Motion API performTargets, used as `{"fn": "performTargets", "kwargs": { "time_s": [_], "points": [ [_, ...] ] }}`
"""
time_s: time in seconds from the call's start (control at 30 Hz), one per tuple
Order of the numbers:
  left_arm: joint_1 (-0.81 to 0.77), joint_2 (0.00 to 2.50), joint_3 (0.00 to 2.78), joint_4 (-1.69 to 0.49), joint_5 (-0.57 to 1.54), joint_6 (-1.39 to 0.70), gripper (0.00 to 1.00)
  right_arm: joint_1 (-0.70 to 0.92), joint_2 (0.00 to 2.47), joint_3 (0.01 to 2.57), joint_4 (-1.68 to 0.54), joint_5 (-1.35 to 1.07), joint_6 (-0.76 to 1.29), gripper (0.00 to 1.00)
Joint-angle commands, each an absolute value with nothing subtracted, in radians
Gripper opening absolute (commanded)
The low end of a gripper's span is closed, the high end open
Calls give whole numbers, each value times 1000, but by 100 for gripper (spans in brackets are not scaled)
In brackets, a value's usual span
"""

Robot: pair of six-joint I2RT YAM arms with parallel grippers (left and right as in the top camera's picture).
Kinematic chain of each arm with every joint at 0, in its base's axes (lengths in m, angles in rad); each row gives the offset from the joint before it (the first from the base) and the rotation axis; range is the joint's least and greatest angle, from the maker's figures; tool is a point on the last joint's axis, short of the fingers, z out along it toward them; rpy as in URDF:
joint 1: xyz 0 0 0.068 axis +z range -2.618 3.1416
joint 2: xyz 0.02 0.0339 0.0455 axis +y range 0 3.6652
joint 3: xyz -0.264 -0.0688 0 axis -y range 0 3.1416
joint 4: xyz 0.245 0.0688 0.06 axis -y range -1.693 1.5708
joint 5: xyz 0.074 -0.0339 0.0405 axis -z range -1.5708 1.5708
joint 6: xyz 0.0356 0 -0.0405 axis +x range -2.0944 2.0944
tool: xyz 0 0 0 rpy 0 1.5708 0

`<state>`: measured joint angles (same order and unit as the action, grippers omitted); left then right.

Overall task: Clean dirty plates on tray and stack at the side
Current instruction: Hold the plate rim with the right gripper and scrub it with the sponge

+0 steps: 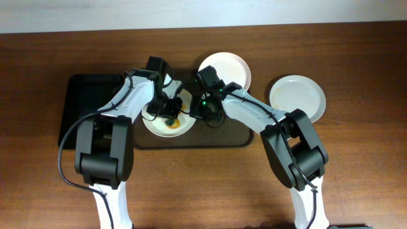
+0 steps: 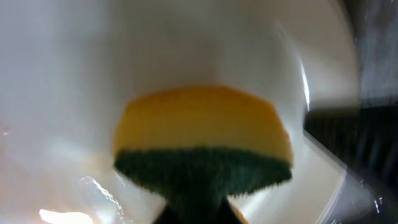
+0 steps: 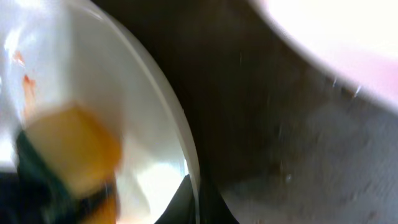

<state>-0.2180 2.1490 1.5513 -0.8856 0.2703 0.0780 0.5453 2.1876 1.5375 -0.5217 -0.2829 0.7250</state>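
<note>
A white plate [image 1: 154, 124] with orange-red smears lies on the dark brown tray [image 1: 197, 141]. My left gripper [image 1: 166, 113] is shut on a yellow and green sponge [image 2: 202, 146] and presses it on this plate [image 2: 68, 93]. My right gripper [image 3: 193, 202] is shut on the plate's right rim [image 3: 177, 118], with one finger on each side. It shows in the overhead view [image 1: 202, 112] too. The sponge [image 3: 68, 152] and red smears also show in the right wrist view. A second white plate [image 1: 224, 67] lies at the tray's back right. A third, plain white plate [image 1: 297, 97] lies on the table to the right.
A smaller black tray [image 1: 86, 102] lies to the left of the brown tray. The wooden table [image 1: 356, 159] runs to a pale wall at the back. Both arms reach over the brown tray.
</note>
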Motion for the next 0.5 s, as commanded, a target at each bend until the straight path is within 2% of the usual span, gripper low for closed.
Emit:
{"fn": "performTargets", "kwargs": {
  "time_s": [0.0,0.03,0.13,0.2,0.3,0.37,0.4,0.47],
  "points": [
    [-219,2185,1547,-791,101,33,0,550,2214,1548,-572,-363,711,4],
    [-219,2209,1547,-733,-47,-30,0,550,2214,1548,-584,-363,710,4],
    [-219,2260,1547,-695,-253,-83,0,549,2214,1548,-583,-355,710,4],
    [-219,2294,1547,-769,-258,-83,1,549,2213,1548,-580,-355,706,4],
    [-220,2294,1554,-986,-146,-82,1,549,2213,1548,-579,-355,703,4],
    [-218,2294,1575,-1110,14,19,0,549,2214,1548,-572,-355,703,4],
    [-218,2294,1598,-1135,155,131,1,549,2214,1548,-569,-355,703,4],
    [-218,2294,1611,-1087,259,209,1,549,2213,1548,-571,-356,703,4]
  ]
}}
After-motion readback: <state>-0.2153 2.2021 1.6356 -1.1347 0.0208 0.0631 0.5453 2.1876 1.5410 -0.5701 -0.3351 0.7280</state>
